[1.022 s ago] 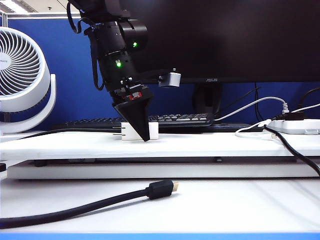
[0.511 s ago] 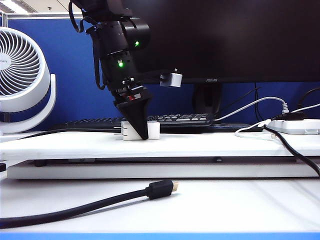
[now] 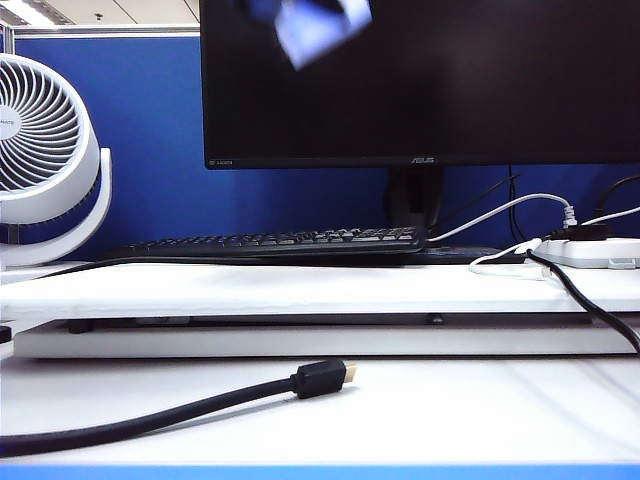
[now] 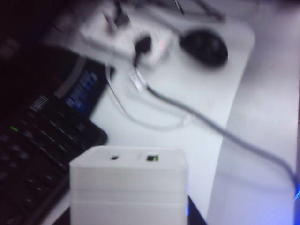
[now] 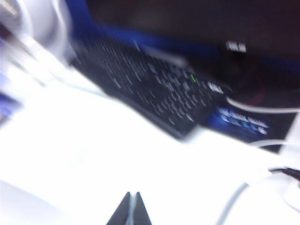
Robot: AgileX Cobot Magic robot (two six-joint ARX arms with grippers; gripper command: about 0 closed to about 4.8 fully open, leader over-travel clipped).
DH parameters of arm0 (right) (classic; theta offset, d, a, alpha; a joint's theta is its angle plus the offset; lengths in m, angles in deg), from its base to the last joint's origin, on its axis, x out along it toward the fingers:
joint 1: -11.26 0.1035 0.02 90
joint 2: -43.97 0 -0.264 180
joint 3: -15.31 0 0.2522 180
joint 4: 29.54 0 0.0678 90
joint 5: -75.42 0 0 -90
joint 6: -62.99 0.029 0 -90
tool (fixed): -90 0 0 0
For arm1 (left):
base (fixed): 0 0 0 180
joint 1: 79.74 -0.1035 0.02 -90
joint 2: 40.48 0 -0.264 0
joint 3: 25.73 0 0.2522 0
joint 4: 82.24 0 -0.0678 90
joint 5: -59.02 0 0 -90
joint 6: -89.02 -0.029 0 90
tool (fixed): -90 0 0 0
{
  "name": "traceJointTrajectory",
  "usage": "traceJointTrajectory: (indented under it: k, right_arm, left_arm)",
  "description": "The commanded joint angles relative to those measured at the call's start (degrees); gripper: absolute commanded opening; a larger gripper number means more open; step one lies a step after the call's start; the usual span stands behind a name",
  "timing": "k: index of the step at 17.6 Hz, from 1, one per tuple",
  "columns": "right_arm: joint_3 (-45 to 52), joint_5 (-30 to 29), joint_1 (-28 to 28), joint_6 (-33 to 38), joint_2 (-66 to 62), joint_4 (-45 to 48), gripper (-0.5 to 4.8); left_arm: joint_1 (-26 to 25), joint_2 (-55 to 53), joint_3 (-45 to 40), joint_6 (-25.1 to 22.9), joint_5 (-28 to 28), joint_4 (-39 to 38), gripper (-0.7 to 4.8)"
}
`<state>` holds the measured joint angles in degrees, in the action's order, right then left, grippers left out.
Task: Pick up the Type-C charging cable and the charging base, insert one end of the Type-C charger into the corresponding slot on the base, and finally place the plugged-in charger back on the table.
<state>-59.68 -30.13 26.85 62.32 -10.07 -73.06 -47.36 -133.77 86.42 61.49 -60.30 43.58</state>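
Gripping smooth white boxy charging base (image 4: 129, 187), left tool (image 4: 129, 213), right tool (image 5: 131, 209) pinched.

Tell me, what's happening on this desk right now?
The left gripper holds the charging base, a small white block, up off the table; in the exterior view it is only a white blur against the monitor. The right gripper is shut and empty, hovering over the table near the keyboard. Nothing has been plugged into the base yet.
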Motion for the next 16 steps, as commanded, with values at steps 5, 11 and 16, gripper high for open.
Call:
traceJointTrajectory:
  k: [5,11,16]
  right_arm:
    - [-20.33,3.15,0.20,-15.04,-23.58,-28.52,-0.06]
    - [-22.05,8.17,0.70,-24.28,-33.57,-33.20,0.01]
    - [-22.05,11.37,2.56,-29.24,-39.95,-30.80,1.80]
  left_arm:
    - [0.07,10.64,0.17,14.97,-3.06,5.70,-0.06]
    - [0.07,14.27,0.17,17.53,-2.91,7.23,-0.06]
    - [0.07,14.47,0.15,17.53,-2.95,6.80,-0.06]
